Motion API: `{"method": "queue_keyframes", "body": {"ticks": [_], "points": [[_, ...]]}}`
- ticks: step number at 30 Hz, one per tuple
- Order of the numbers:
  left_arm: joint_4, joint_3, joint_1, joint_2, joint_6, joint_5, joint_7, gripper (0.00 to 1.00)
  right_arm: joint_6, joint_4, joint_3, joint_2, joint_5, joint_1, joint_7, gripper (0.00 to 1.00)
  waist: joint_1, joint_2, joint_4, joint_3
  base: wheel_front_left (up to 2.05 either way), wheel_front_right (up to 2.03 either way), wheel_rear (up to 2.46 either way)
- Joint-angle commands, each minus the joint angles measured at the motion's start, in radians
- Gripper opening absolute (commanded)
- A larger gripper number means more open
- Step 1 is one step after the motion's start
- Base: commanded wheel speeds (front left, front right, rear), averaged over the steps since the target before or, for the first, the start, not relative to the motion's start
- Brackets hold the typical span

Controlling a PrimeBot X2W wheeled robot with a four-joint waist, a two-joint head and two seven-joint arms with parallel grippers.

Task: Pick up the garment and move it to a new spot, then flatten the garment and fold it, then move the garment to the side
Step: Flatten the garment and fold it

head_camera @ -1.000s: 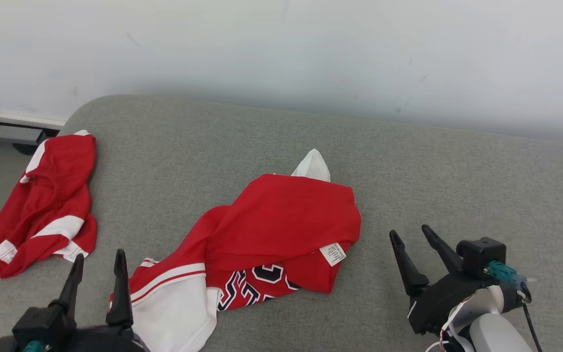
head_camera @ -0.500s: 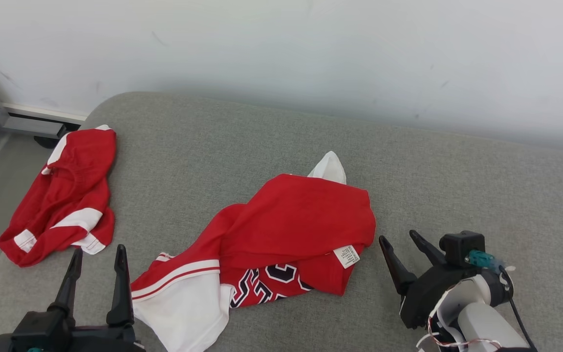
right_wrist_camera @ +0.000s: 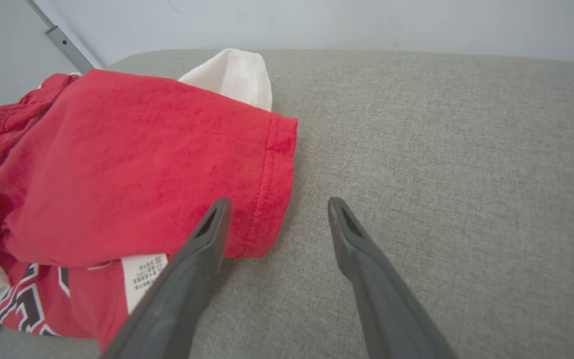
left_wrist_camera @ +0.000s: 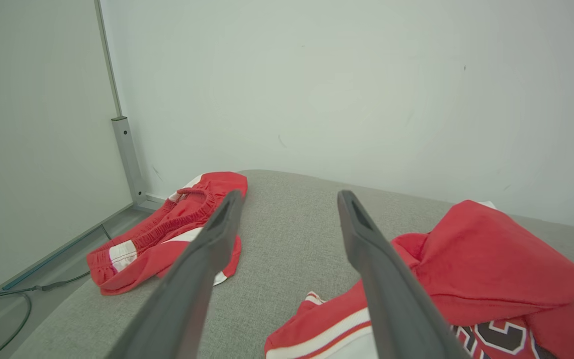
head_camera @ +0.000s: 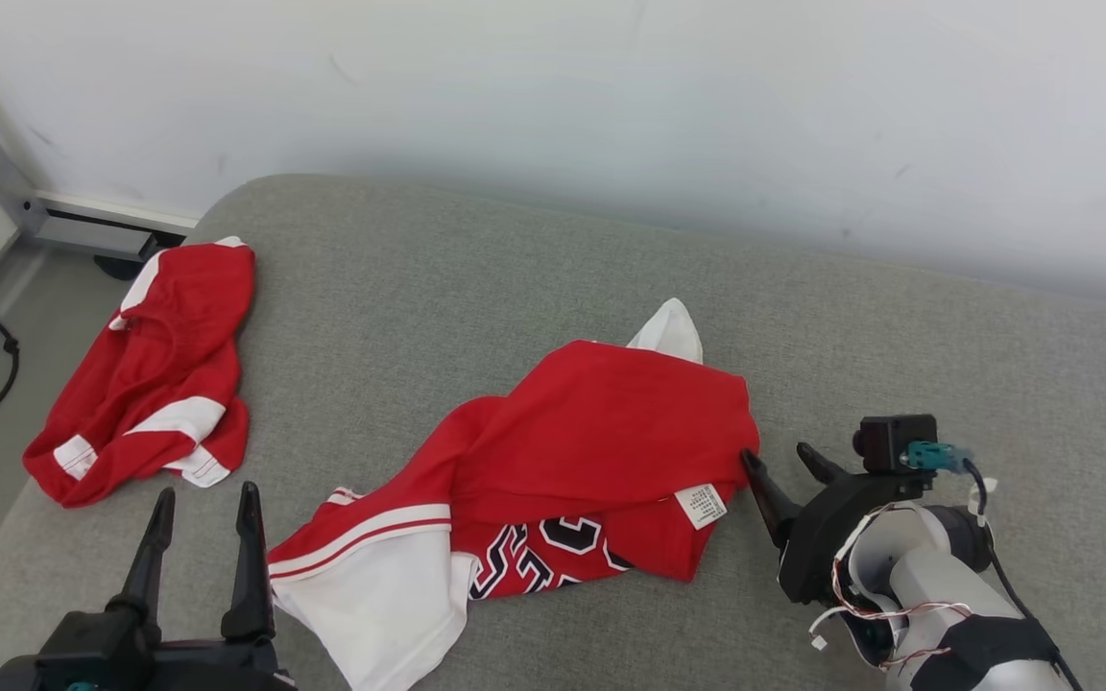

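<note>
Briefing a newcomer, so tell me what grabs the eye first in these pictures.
A crumpled red and white jersey lies in the middle of the grey cushion, with dark lettering and a white label showing. The right gripper stands open right at its hem. A second red garment sits bunched near the cushion's left edge.

Red jersey (head_camera: pixel 601 432) lies crumpled on grey cushion (head_camera: pixel 476 278), doubled over itself. White red-striped panel (head_camera: pixel 375 614) at near-left end; dark lettering (head_camera: pixel 539 561) and white label (head_camera: pixel 702 506) along near edge.
</note>
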Motion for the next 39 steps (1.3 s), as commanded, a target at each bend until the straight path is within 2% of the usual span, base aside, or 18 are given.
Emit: {"method": "queue_keyframes", "body": {"ticks": [1, 10, 11, 12, 13, 14, 24, 27, 28, 29, 30, 39], "points": [[0.005, 0.005, -0.005, -0.003, -0.005, 0.017, -0.006, 1.00, 0.000, 0.029, 0.019, -0.003, 0.032, -0.024, 0.013, 1.00, 0.0000, 0.0000, 0.010, 0.003, 0.00, 0.00, 0.00], [0.018, 0.011, -0.008, -0.022, -0.022, 0.024, -0.006, 1.00, 0.000, 0.116, 0.103, -0.013, 0.159, -0.063, 0.046, 1.00, 0.0000, 0.0000, 0.040, 0.011, 0.00, 0.00, 0.00], [0.019, 0.013, -0.007, -0.022, -0.024, 0.025, -0.006, 1.00, 0.000, 0.117, 0.114, -0.015, 0.173, -0.065, 0.045, 0.76, 0.0000, 0.0000, 0.042, 0.012, 0.00, 0.00, 0.00], [0.021, 0.015, -0.008, -0.024, -0.025, 0.026, -0.006, 1.00, 0.000, 0.115, 0.124, -0.014, 0.188, -0.067, 0.042, 0.36, 0.0000, 0.0000, 0.043, 0.013, 0.00, 0.00, 0.00], [0.021, 0.015, -0.008, -0.024, -0.025, 0.026, -0.006, 1.00, 0.000, 0.115, 0.124, -0.014, 0.188, -0.067, 0.042, 0.36, 0.0000, 0.0000, 0.043, 0.013, 0.00, 0.00, 0.00], [0.022, 0.017, -0.009, -0.026, -0.026, 0.028, -0.006, 1.00, 0.000, 0.114, 0.134, -0.017, 0.200, -0.068, 0.039, 0.00, 0.0000, 0.0000, 0.044, 0.013, 0.00, 0.00, 0.00], [0.037, 0.035, -0.006, -0.043, -0.042, 0.039, -0.006, 1.00, 0.000, 0.103, 0.229, -0.062, 0.298, -0.086, -0.028, 0.00, 0.0000, 0.0000, 0.029, 0.016, 0.00, 0.00, 0.00], [0.039, 0.038, -0.005, -0.048, -0.044, 0.044, -0.006, 1.00, 0.000, 0.089, 0.247, -0.061, 0.352, -0.078, 0.000, 0.00, 0.0000, 0.0000, 0.022, 0.017, 0.00, 0.00, 0.00], [0.039, 0.039, -0.006, -0.049, -0.047, 0.045, -0.006, 1.00, 0.000, 0.079, 0.249, -0.066, 0.369, -0.078, -0.004, 0.17, 0.0000, 0.0000, 0.021, 0.018, 0.00, 0.00, 0.00], [0.041, 0.039, -0.006, -0.051, -0.050, 0.046, -0.006, 1.00, 0.000, 0.071, 0.254, -0.070, 0.386, -0.079, -0.004, 0.95, 0.0000, 0.0000, 0.019, 0.018, 0.00, 0.00, 0.00], [0.042, 0.039, -0.007, -0.053, -0.052, 0.047, -0.006, 1.00, 0.000, 0.063, 0.258, -0.070, 0.407, -0.078, 0.001, 1.00, 0.0000, 0.0000, 0.017, 0.018, 0.00, 0.00, 0.00], [0.061, 0.034, -0.013, -0.067, -0.068, 0.058, -0.006, 1.00, 0.000, 0.012, 0.361, -0.102, 0.514, -0.108, 0.112, 1.00, 0.0000, 0.0000, 0.025, 0.013, 0.00, 0.00, 0.00]]}}
